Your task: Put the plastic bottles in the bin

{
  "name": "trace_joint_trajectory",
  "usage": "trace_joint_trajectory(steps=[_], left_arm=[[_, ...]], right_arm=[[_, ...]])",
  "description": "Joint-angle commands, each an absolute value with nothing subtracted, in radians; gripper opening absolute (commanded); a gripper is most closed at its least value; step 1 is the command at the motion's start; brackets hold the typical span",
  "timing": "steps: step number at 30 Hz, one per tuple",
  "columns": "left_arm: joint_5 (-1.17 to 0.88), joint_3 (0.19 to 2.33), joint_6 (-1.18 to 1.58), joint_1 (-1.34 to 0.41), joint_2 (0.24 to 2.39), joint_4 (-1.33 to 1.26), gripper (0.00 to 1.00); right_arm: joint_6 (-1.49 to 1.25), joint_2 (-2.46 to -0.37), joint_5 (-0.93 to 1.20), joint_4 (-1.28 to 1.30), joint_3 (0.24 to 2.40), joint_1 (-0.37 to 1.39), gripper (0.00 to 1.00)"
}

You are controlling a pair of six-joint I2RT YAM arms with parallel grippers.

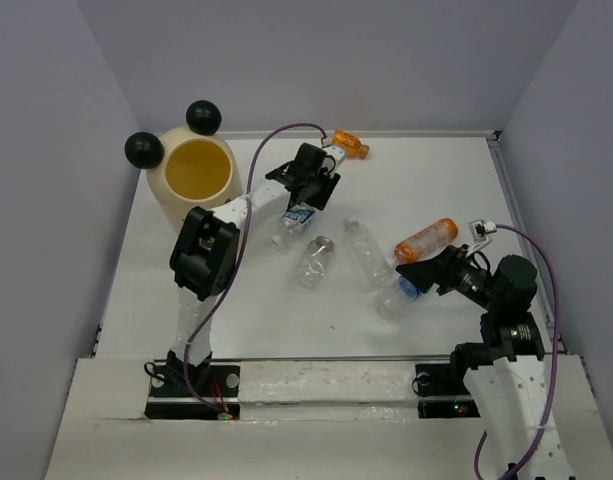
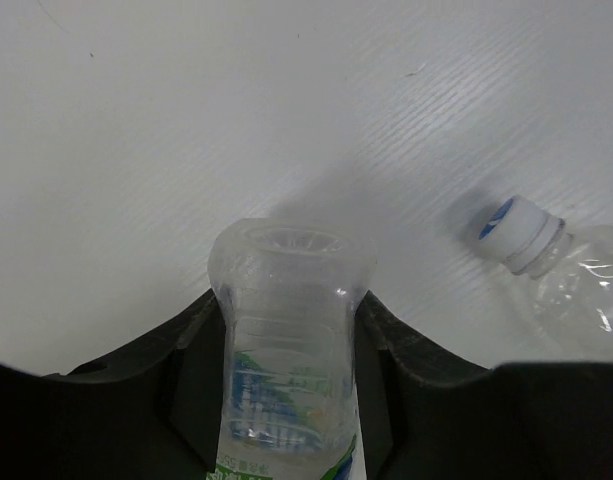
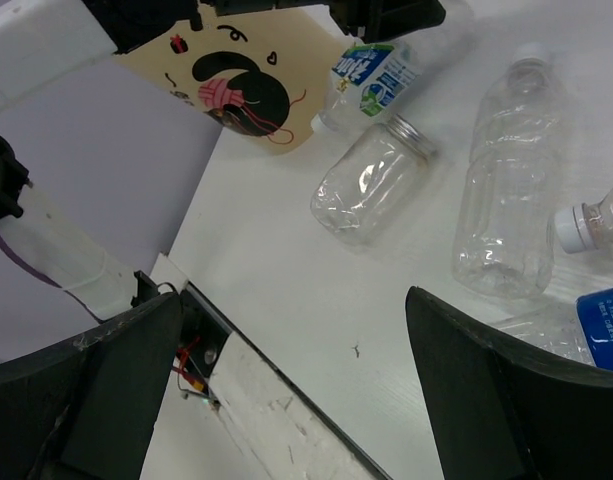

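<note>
Firmly holds a labelled bottle (image 2: 286,350), clear with green-and-blue print, in the left pincer (image 2: 291,300), both fingers pressed against its sides and its ribbed base pointing toward the wrist camera. Works toward 12 o'clock of the table (image 1: 436,180); impossible to tell whether lifted or resting there.

At 9 o'clock of that grip, near but apart: the bin (image 1: 196,170), upright, mouth open upward, two black ears (image 1: 203,117) on the rim, cartoon print (image 3: 236,95) on the side. Just beside the bin's 3 o'clock wall, the left arm's own forearm.

At 1 o'clock of the grip, by the table's far edge, a far orange bottle (image 1: 348,145), lying just beside the wrist. At 5 o'clock, close to the held bottle, a short clear bottle (image 1: 316,262) with a metal-coloured cap and a long clear bottle (image 1: 366,252), both on their sides.

Spreads the right pincer (image 3: 296,330) wide, with nothing between its fingers, over the 4 o'clock part of the table above a blue-labelled bottle (image 1: 398,297). At 12 o'clock of that pincer, just beside it, a near orange bottle (image 1: 426,240) on its side.
</note>
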State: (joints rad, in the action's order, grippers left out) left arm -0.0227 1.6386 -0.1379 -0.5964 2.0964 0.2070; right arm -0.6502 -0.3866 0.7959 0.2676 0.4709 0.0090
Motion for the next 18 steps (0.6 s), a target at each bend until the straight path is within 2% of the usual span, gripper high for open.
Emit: trace_joint_trajectory(steps=[1,7,10,14,16,18], left_arm=[[-0.064,1.697,-0.072,-0.598,1.786,0.112,0.33],[-0.031,1.599,-0.006,-0.6,1.447,-0.049,0.33],[0.089,1.522,-0.021,-0.6,1.286,-0.115,0.33],[0.346,1.372,-0.13,-0.597,1.102,-0.263,0.33],[0.565,1.269,-0.205,-0.597,1.021,-0.409,0.33],[0.619,1.197,-0.305,-0.589,0.982,-0.546,0.33]], right_arm=[[-0.699,-0.393,0.833,0.152,0.479,0.018,0.97],[-0.768,-0.388,0.825,0.043,0.448,0.018,0.95],[-0.785,-0.376,0.827,0.011,0.437,0.018,0.94],[-0.802,-0.385,0.83,-0.066,0.439,0.028,0.93],[-0.815,-0.411,0.847,-0.093,0.445,0.037,0.93],[-0.799,-0.426,0.867,-0.092,0.469,0.049,0.93]])
